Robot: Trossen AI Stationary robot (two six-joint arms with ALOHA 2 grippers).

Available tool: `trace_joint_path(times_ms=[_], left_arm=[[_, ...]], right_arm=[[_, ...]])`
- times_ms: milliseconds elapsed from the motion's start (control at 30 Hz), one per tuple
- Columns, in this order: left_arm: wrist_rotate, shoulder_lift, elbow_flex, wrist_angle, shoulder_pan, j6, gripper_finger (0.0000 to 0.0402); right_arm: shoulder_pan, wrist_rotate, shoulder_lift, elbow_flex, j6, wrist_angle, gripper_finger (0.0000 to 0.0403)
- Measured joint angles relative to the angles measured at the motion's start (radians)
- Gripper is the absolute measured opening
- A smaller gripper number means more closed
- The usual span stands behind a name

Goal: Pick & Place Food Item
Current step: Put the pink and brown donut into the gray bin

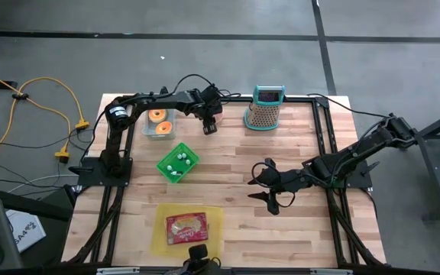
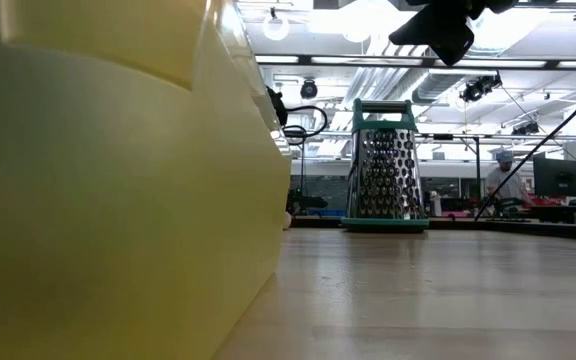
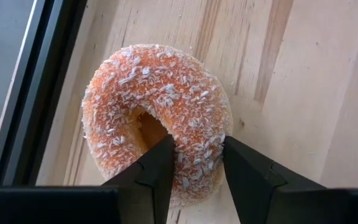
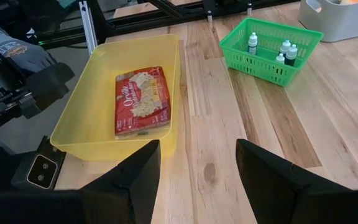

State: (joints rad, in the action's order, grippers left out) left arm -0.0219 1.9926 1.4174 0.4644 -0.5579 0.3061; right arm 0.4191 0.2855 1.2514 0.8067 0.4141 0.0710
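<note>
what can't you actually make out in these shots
- Low view: the yellow tray fills the left half, hiding the table behind it.
- Left wrist view: whether the left end effector grips the donut or only straddles its ring.
- High view: the donut itself, hidden under the left end effector.
- High view: the bottles in the green basket, too small.

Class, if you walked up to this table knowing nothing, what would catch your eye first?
Probably the orange, coconut-flecked doughnut near the table's far edge, its ring straddled by the left gripper's jaws. Next, the teal-handled metal grater standing at the far edge, and the yellow plastic tray holding a red food packet at the near edge.
</note>
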Motion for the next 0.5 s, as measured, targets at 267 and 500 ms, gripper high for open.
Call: trace_joint_path(times_ms=[267, 500], left_arm=[[0.000, 0.000, 0.000, -0.001, 0.000, 0.000, 0.0124], [-0.001, 0.000, -0.001, -0.003, 0.000, -0.009, 0.0124]], right_arm=[[0.000, 0.000, 0.000, 0.000, 0.000, 0.000, 0.0197], [0.000, 0.000, 0.000, 0.000, 0.000, 0.001, 0.0197]])
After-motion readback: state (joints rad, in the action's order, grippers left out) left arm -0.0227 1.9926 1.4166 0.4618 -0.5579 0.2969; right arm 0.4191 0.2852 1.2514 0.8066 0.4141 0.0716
